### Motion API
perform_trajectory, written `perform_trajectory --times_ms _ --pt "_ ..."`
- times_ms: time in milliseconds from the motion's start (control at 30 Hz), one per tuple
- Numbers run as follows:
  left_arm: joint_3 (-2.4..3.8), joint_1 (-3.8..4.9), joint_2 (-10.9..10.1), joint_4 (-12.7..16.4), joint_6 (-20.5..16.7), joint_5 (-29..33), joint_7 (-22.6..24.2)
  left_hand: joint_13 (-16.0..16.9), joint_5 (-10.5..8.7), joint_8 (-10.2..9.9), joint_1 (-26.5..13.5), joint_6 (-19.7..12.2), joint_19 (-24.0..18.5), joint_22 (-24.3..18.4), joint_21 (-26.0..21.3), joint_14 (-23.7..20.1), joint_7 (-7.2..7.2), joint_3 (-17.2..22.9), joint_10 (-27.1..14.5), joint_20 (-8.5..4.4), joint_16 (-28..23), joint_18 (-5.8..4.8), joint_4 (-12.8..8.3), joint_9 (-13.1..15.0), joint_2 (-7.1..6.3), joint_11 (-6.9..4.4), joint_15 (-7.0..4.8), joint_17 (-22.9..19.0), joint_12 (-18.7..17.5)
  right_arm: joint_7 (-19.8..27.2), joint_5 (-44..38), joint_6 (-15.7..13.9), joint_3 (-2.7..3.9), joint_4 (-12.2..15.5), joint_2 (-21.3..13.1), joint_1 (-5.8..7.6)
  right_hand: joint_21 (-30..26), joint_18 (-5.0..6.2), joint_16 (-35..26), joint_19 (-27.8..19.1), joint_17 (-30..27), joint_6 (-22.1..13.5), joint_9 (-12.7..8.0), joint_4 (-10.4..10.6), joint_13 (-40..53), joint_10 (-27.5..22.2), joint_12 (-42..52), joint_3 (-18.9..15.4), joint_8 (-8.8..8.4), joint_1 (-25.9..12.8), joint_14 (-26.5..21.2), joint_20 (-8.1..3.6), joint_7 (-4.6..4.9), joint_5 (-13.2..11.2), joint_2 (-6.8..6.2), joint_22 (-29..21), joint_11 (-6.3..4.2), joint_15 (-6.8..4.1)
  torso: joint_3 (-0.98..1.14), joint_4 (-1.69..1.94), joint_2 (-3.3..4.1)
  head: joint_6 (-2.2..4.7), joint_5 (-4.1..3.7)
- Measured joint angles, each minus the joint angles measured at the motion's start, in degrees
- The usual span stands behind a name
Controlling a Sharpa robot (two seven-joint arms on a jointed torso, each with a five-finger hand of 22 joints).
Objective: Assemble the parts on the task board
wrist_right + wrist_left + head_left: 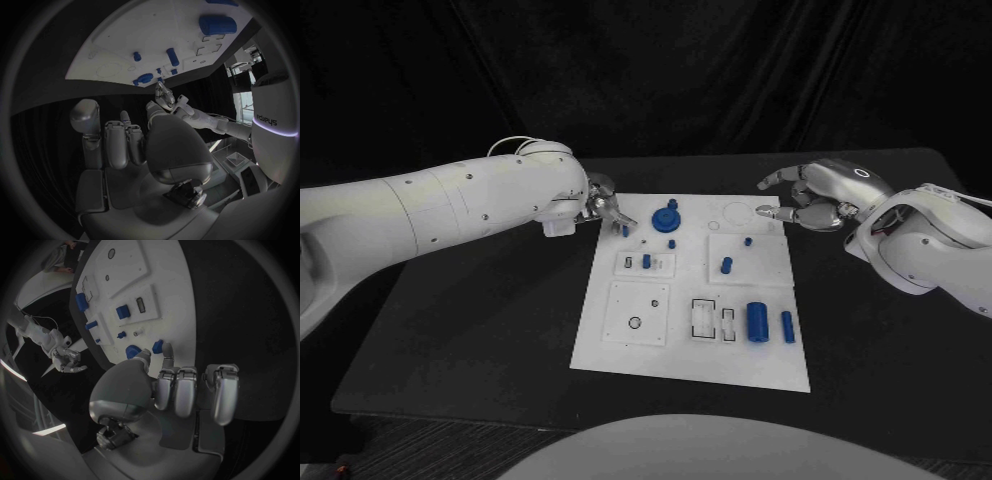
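Observation:
The white task board (687, 345) lies mid-table. My left hand (603, 208) hovers at its far left corner, thumb and a finger empty above a small blue peg (625, 230) standing on the board; the left wrist view shows that peg (157, 346) beyond the fingertips, the other fingers curled in. Beside it stands a round blue part (666, 215). My right hand (812, 200) hangs over the far right corner with its fingers curled and nothing in them. A large blue cylinder (757, 322) and a slimmer one (788, 326) lie near the board's front right.
More small blue parts sit mid-board: a peg (727, 265), a stub (747, 241) and another (646, 262). White rectangular recesses (711, 320) and a square plate with a hole (636, 313) occupy the front half. Bare black table (473, 330) surrounds the board.

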Motion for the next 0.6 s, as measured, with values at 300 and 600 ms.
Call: perform_trajectory --times_ms 300,600 --pt "0.0 -0.2 0.1 -0.2 0.5 0.0 0.3 0.0 5.2 -1.2 2.5 0.4 0.0 0.0 -0.3 0.0 -0.37 1.3 0.0 0.0 0.0 0.0 -1.9 -0.4 -0.07 0.0 0.0 0.0 0.0 0.0 0.0 0.1 0.0 -0.1 0.0 -0.07 0.0 0.0 0.0 0.0 0.0 0.2 -0.1 0.0 0.0 0.0 -0.3 0.0 0.0 0.0 0.0 0.0 -0.2 0.3 0.0 0.0 0.0 0.0 0.0 -0.02 0.03 0.0 0.05" --pt "0.0 -0.24 0.1 -0.2 0.6 0.0 0.4 0.0 9.55 -2.1 5.4 0.6 0.0 0.0 -0.5 0.0 -0.62 4.6 0.0 0.0 0.0 0.0 -4.7 -0.7 -0.64 0.0 0.0 0.0 0.0 0.0 0.0 0.1 0.0 -0.2 0.0 -0.17 0.0 0.0 0.0 0.0 0.0 0.2 -0.1 0.0 0.0 0.0 -0.3 0.0 0.0 0.1 0.0 0.01 -0.2 0.3 0.11 0.0 0.0 0.0 0.01 -0.04 0.01 0.0 -0.01"
